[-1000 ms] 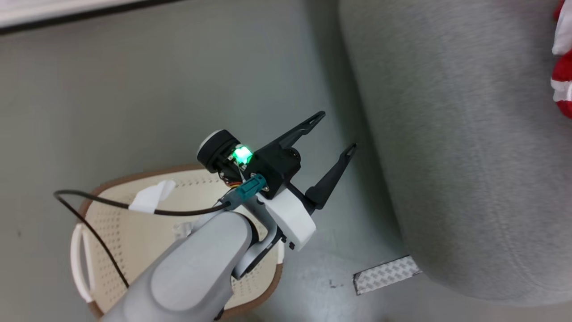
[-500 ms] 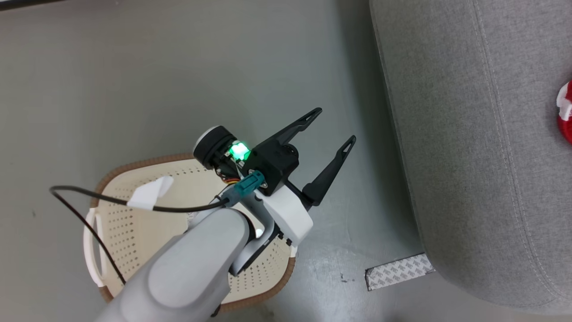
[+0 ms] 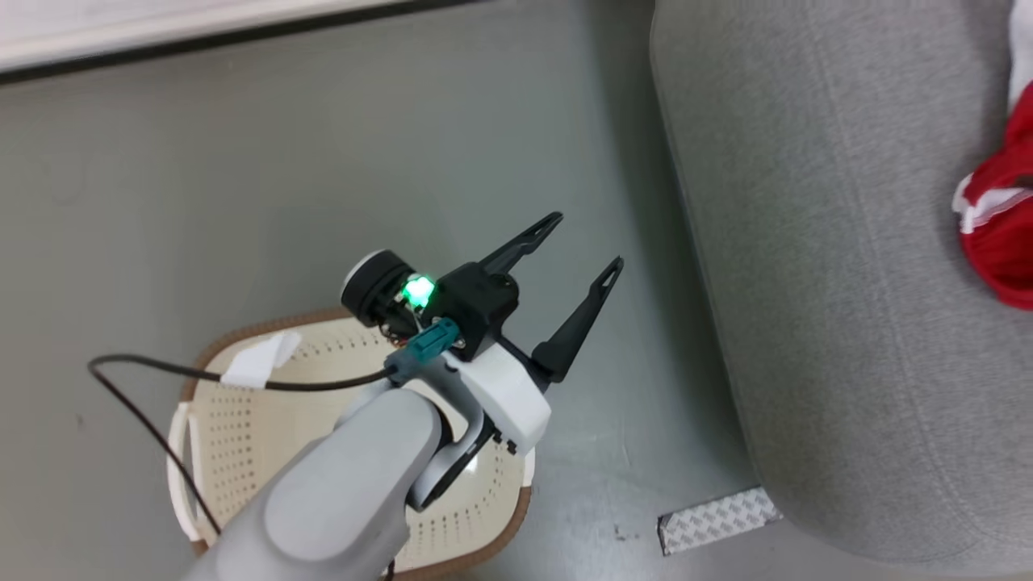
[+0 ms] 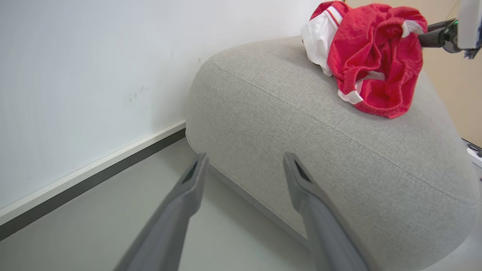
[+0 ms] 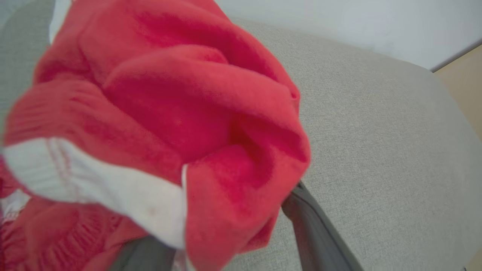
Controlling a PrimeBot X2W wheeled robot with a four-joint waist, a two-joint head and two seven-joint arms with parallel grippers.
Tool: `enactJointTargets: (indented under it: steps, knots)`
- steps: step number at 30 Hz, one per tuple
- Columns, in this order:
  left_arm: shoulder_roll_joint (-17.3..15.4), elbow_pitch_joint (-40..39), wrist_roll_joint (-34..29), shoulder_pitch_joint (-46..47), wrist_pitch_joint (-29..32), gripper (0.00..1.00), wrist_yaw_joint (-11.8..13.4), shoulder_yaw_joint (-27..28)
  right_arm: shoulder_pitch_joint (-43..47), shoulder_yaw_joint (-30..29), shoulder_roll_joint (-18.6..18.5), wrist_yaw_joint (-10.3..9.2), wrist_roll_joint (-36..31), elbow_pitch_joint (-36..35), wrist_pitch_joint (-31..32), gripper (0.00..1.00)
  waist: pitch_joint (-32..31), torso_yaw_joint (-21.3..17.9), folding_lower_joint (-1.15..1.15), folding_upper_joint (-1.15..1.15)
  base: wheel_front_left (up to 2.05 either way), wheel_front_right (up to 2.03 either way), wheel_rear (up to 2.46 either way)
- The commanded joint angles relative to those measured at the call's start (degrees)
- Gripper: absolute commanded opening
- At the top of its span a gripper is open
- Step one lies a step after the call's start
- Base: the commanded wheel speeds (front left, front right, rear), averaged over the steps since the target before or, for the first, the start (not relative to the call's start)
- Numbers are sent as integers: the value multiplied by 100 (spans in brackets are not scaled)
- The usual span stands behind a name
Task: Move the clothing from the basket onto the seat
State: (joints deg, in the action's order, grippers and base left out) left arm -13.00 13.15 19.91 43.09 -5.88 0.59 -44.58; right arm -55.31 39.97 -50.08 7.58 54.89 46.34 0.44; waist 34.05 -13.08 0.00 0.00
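The red and white clothing lies bunched on top of the light grey seat, at the right edge of the head view. My right gripper is open, its fingers spread under the clothing, whose folds drape over them and hide the left fingertip. It also reaches the clothing from the right. My left gripper is open and holds nothing, above the floor between the cream basket and the seat. Its fingertips point at the seat's side.
The basket stands on the grey floor beneath my left forearm, which hides part of it. A black cable loops over it. A patch of patterned tape lies by the seat's corner. A white wall with a dark baseboard runs behind.
The whole head view has shifted, so the camera moved. More of the clothing shows at the right edge on the seat. My left gripper stays open near the basket.
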Motion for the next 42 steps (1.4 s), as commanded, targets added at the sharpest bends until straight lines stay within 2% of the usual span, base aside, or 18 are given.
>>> enactJointTargets:
  steps: [1, 9, 15, 20, 24, 28, 33, 39, 42]
  knots:
    - [-28, 59, 123, -108, -99, 100, 24, 28, -85, 116, -24, -17, 86, 38, 27, 100, -254, -52, 0, 0, 0, 0, 0]
    - [-6, 366, 454, -544, -425, 100, 63, 146, 114, 895, -231, -17, 399, -281, 278, 100, -1272, -179, 0, 0, 0, 0, 0]
    - [-82, 430, 684, -978, -663, 100, 193, 345, 218, 1329, -482, -17, 484, -567, 179, 100, -1998, -249, 0, 0, 0, 0, 0]
    - [-163, 368, 813, -1328, -815, 100, 319, 522, 338, 1422, -637, -17, 627, -927, -221, 100, -2472, -191, 0, 0, 0, 0, 0]
    - [-259, 293, 773, -1580, -882, 100, 515, 678, 449, 1269, -625, -17, 621, -1224, -1022, 100, -2810, -100, 0, 0, 0, 0, 0]
    - [-369, 163, 829, -1848, -921, 100, 698, 962, 700, 1018, -366, -17, 510, -1448, -1467, 100, -3056, -7, 0, 0, 0, 0, 0]
    - [-471, -119, 847, -2253, -926, 100, 873, 1431, 1103, 500, 21, -17, 104, -1766, -1563, 100, -3298, 64, 0, 0, 0, 0, 0]
    - [-541, -378, 724, -2725, -925, 100, 956, 2014, 1879, -665, 736, -16, -706, -2424, -1563, 100, -3412, 184, 0, 0, 0, 0, 0]
    - [-443, -413, 793, -2955, -926, 100, 948, 2315, 2429, -1225, 1229, -16, -1274, -2820, -1563, 100, -3466, 264, 0, 0, 0, 0, 0]
